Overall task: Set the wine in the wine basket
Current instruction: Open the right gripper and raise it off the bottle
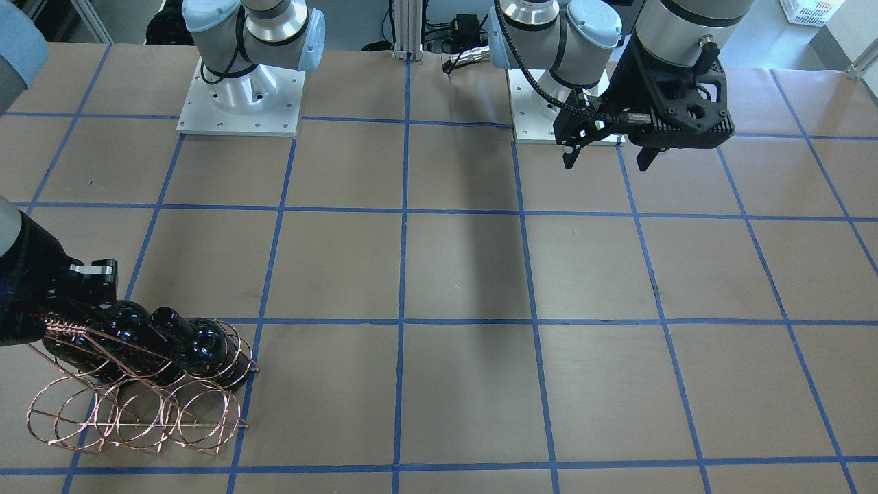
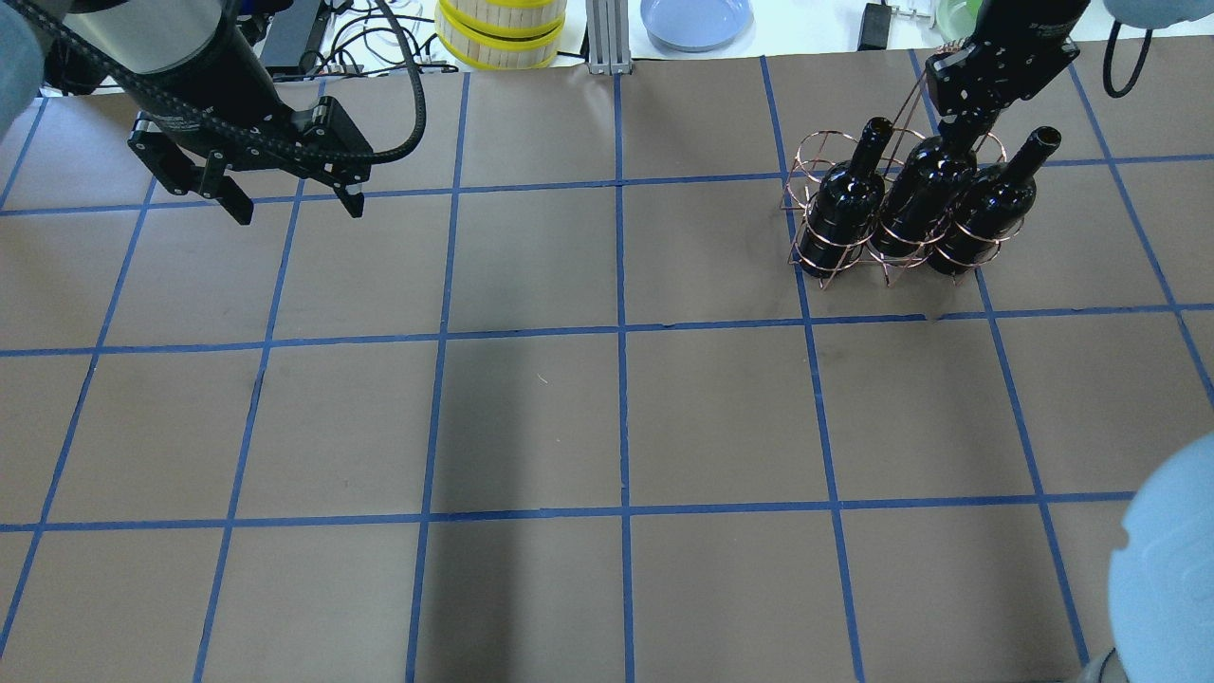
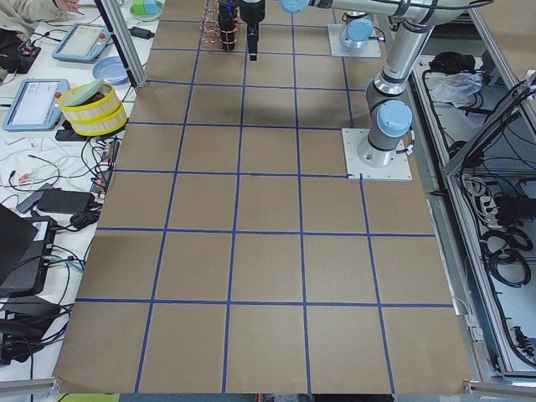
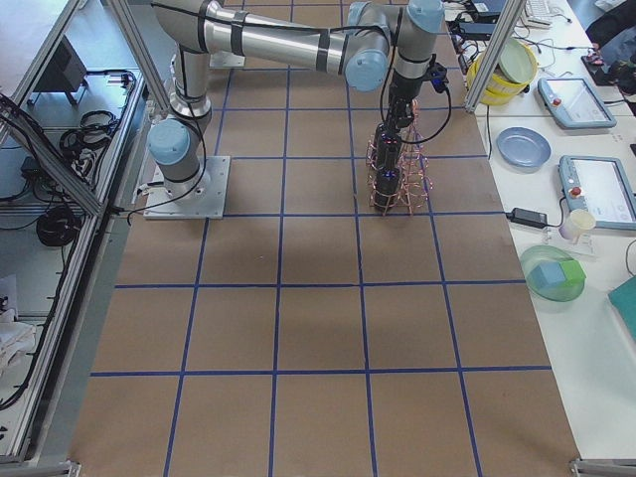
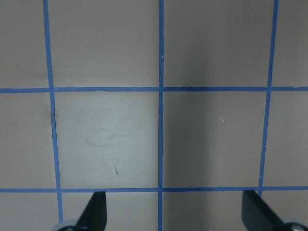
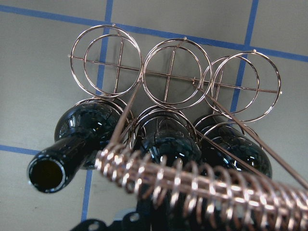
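The copper wire wine basket (image 2: 823, 267) stands at the far right of the table and holds three near-black wine bottles side by side: left (image 2: 839, 213), middle (image 2: 918, 204) and right (image 2: 991, 199). My right gripper (image 2: 967, 121) is over the basket, beside its coiled handle (image 6: 202, 187), and looks shut on the middle bottle's neck, which it hides. In the right wrist view the middle bottle (image 6: 166, 144) sits in its ring and the back row of rings (image 6: 173, 72) is empty. My left gripper (image 2: 294, 201) is open and empty above the far left of the table; it also shows in the front-facing view (image 1: 608, 161).
A yellow-rimmed round container (image 2: 500, 33) and a blue plate (image 2: 697, 19) sit beyond the table's far edge. Blue tape lines grid the brown table (image 2: 616, 417). In the front-facing view the basket (image 1: 137, 412) is near the lower left corner.
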Action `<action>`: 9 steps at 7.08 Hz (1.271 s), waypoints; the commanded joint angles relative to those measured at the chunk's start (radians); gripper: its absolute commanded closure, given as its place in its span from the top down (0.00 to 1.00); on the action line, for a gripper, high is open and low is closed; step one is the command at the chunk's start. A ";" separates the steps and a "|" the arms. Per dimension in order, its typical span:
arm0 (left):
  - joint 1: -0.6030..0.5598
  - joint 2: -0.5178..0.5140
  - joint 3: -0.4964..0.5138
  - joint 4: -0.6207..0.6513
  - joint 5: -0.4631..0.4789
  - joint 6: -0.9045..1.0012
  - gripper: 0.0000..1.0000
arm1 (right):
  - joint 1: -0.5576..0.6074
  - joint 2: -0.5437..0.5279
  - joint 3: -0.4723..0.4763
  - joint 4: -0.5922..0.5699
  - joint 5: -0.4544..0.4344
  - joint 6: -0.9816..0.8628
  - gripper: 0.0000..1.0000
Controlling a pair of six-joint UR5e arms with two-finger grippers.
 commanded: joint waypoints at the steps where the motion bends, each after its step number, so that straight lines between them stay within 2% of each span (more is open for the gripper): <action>1: 0.002 0.013 0.001 0.000 0.002 0.000 1.00 | 0.000 0.013 0.020 -0.029 0.000 0.002 0.00; 2: 0.000 0.011 0.001 0.000 0.002 0.000 1.00 | 0.000 0.013 0.020 -0.029 0.003 0.002 0.18; 3: 0.000 0.011 -0.001 0.000 0.002 0.000 1.00 | 0.000 0.011 0.020 -0.029 0.004 0.008 0.64; 5: 0.002 0.010 0.001 0.002 0.002 0.000 1.00 | -0.002 -0.006 0.020 -0.025 0.000 0.043 0.85; 6: 0.002 0.010 0.001 0.002 0.002 0.000 1.00 | -0.002 -0.047 0.017 -0.028 0.003 0.045 0.95; 7: 0.002 0.011 0.001 0.002 0.002 0.000 1.00 | -0.002 -0.112 0.016 -0.009 0.005 0.046 0.99; 9: 0.002 0.011 0.001 0.002 0.002 0.000 1.00 | 0.009 -0.267 0.008 0.142 0.007 0.060 1.00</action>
